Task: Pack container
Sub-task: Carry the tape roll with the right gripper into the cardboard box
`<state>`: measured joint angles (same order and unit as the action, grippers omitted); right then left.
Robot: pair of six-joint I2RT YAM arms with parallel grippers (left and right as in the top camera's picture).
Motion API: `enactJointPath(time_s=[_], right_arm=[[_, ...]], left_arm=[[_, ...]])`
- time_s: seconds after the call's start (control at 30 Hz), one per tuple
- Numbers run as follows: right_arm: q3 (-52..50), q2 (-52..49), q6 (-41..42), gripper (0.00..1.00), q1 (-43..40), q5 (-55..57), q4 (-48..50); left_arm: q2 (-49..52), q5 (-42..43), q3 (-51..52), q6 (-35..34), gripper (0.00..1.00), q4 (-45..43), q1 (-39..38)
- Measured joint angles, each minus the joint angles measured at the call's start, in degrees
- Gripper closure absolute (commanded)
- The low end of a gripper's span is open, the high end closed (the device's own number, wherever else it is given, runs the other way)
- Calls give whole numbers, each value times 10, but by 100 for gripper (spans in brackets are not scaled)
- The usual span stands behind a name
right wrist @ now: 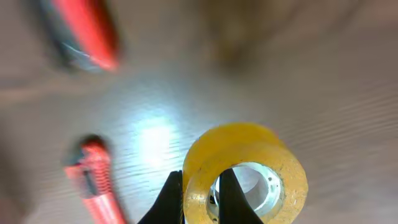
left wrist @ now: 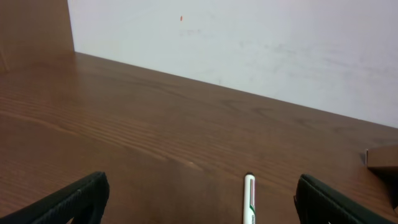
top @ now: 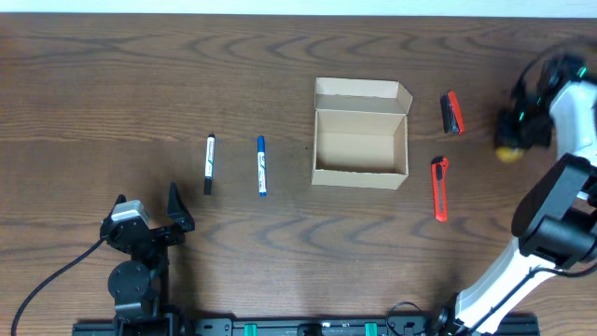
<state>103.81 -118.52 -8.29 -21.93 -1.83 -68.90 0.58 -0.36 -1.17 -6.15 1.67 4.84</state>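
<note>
Step 1, by our reading: our right gripper point(right wrist: 200, 194) pinches the wall of the yellow tape roll point(right wrist: 249, 171), well right of the open cardboard box point(top: 361, 140) mid-table. Next it needs carrying left over the box, then release. Our left gripper point(left wrist: 202, 208) gapes wide, empty.

**Blur at the right, cut-offs along the edges**

In the right wrist view, the stapler and the cutter point(right wrist: 93, 180) are both blurred. The tape roll point(right wrist: 245, 171) and the fingers point(right wrist: 166, 202) pinching its wall run off the bottom edge. In the overhead view, the right gripper point(top: 511, 131) at the right edge is blurred, so its fingers cannot be made out. In the left wrist view, the bottom edge cuts off the marker point(left wrist: 249, 199), and the right edge cuts off the box point(left wrist: 382, 158).
</note>
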Motion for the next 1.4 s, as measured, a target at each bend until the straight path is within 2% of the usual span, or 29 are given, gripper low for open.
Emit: enactJointPath(time_s=[0.23,0.33,0.43,0.57,0.7,1.07,1.4], right_arm=[[279,2,-1,98,101,-50,-108],[335,7,-12,98,172,-68,-129],[345,10,-30,98,240,-80,-142],[323,10,-57,99,320,-89,-141],[265,10,-70,98,358,-86,-123],[30,8,-72,98,363,-76,-19],[-33,8,-62,99,405,-76,11]], left_arm=[[0,0,0,0,5,0,0],[0,0,0,0,5,0,0],[0,0,0,0,5,0,0],[0,0,0,0,5,0,0],[0,0,0,0,5,0,0],[0,0,0,0,5,0,0],[0,0,0,0,5,0,0]])
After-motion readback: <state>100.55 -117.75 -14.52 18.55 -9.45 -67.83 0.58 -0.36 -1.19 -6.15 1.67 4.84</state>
